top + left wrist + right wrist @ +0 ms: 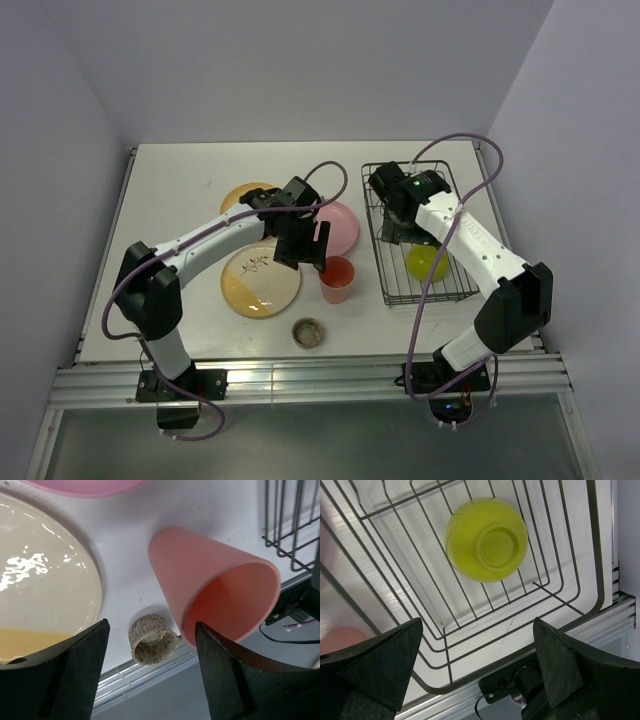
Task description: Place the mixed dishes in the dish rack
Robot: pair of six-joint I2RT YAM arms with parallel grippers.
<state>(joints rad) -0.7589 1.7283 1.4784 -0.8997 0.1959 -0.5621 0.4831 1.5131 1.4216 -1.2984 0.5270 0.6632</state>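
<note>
Left wrist view: the left claw point(150, 630), spread and empty, hangs over the tapered pink cup point(215, 585) left of the dark wire dish rack point(285, 530); closing off-centre could topple it. The right claw point(477, 630) gapes above that rack.

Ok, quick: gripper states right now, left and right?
Left gripper: open, holding nothing, near the pink cup.
Right gripper: open, empty, above the lime-green bowl in the dish rack.
</note>
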